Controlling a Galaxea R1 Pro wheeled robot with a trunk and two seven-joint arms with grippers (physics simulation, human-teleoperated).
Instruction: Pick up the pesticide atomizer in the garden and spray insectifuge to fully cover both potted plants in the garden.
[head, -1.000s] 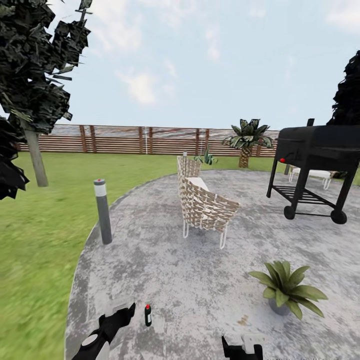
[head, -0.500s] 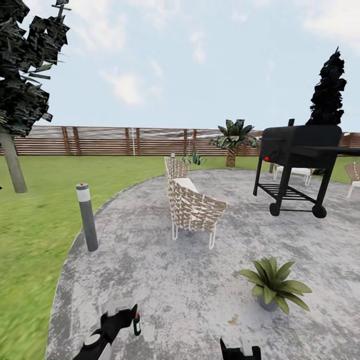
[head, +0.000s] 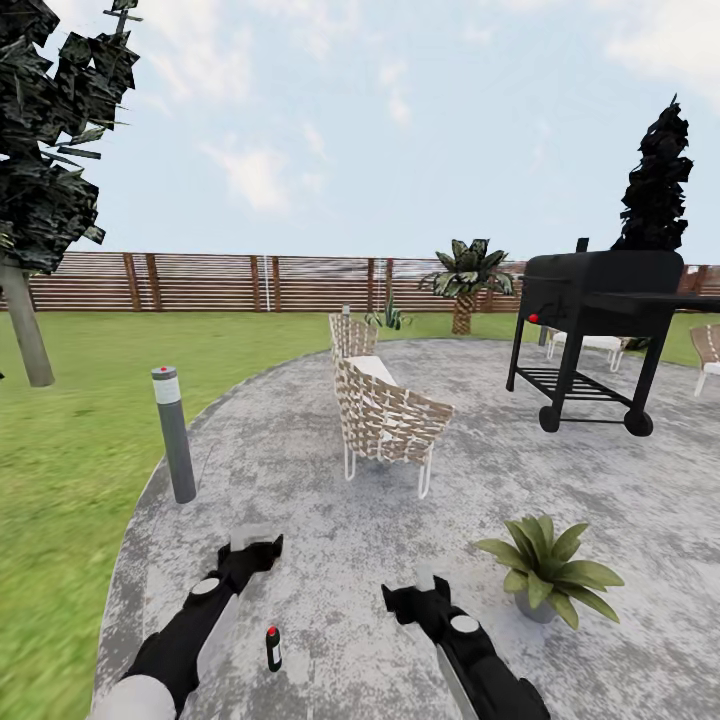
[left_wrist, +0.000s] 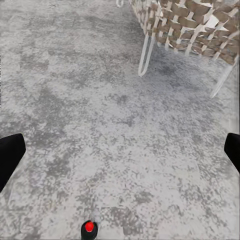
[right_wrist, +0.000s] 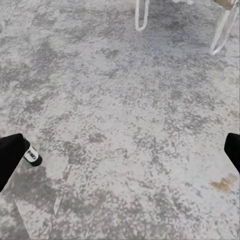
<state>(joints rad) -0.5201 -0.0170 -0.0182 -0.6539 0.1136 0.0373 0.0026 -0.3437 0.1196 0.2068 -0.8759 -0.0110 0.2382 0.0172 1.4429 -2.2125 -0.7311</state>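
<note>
Atomizer (head: 273, 649) upright on grey paving (head: 400, 520), between both arms, ungripped, label unreadable, left gripper (head: 254, 553) and right gripper (head: 412, 599) spread wide and empty, fingertips clipped by wrist-view edges, near potted plant (head: 545, 571), pot mostly leaf-hidden.

A woven chair (head: 385, 415) is seen near a black grill (head: 598, 320); a grey bollard (head: 173, 433) is set at the paving's edge.

Bare grey paving (head: 330, 560) lies open between the left claw (head: 258, 548) and right claw (head: 412, 592), with only the pesticide atomizer (head: 273, 648) standing near. A potted plant (head: 545, 568) blocks the right, a bollard (head: 174, 432) the left, a woven chair (head: 388, 418) farther ahead.
</note>
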